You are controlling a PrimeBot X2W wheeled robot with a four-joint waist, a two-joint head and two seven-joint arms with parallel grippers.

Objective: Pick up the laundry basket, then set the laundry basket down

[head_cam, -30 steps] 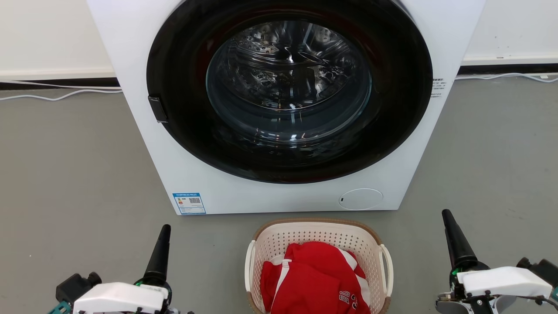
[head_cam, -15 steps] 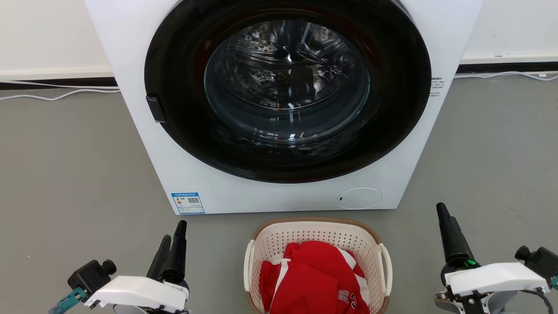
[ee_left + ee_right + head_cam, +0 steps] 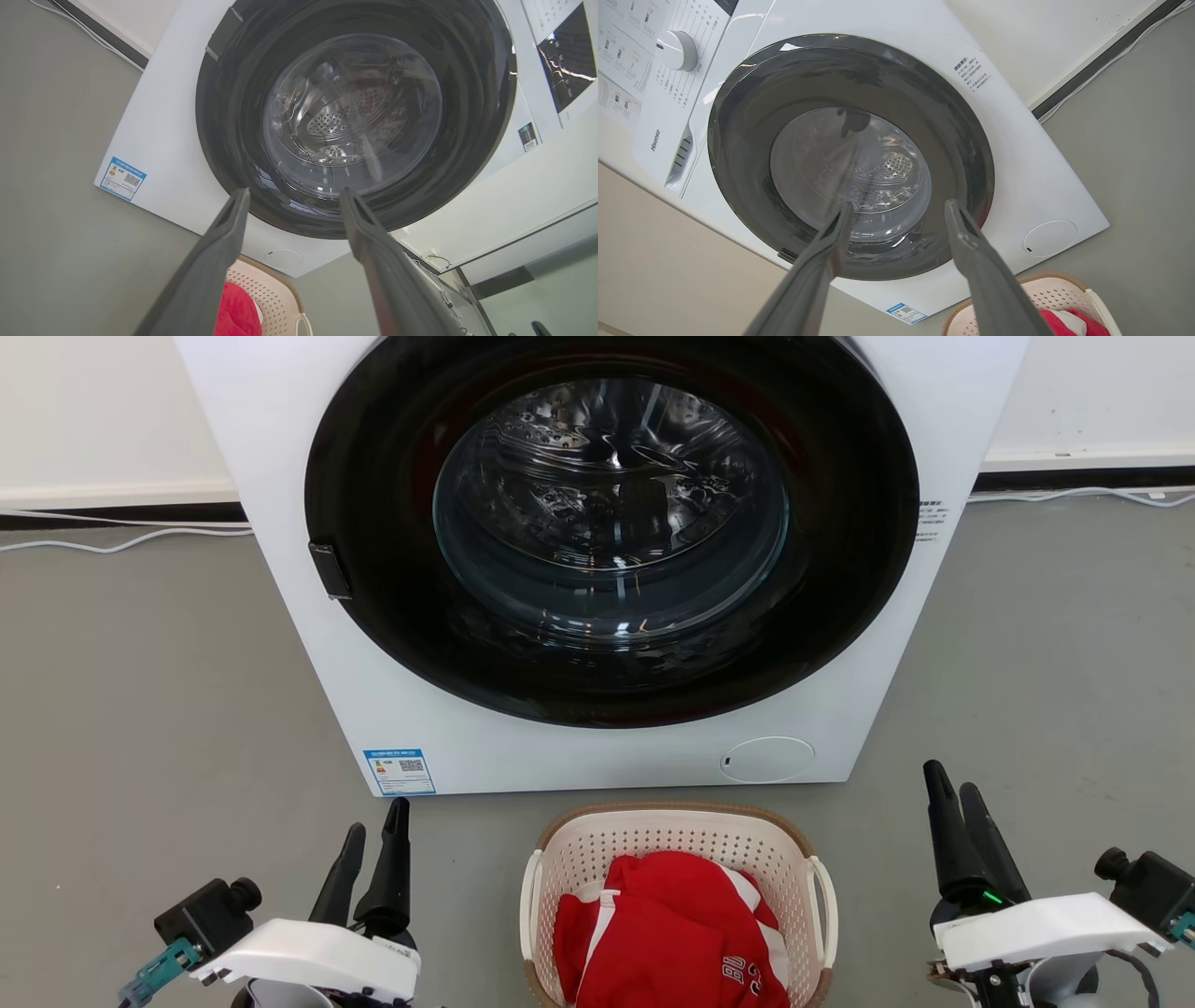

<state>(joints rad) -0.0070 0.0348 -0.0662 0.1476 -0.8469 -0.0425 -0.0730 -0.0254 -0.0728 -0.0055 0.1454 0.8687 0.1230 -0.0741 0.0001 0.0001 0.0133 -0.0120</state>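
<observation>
Left hand (image 3: 377, 817) at eight o'clock, right hand (image 3: 950, 777) at four, both open, empty (my laundry basket (image 3: 667, 840) not yet lifted).

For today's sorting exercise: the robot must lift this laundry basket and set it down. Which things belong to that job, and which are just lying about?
Job: laundry basket, left hand, right hand (both open).
Lying about: washing machine, red garment in the basket.

The laundry basket (image 3: 653, 835) is cream-white, dotted all over with small holes, its rim a brown woven pattern. The garment (image 3: 667, 933) is bright red with white stripes. The washing machine (image 3: 280, 523) is white with a black door ring (image 3: 373, 644) and a blue sticker (image 3: 400, 772); the floor (image 3: 140, 691) is plain grey.
</observation>
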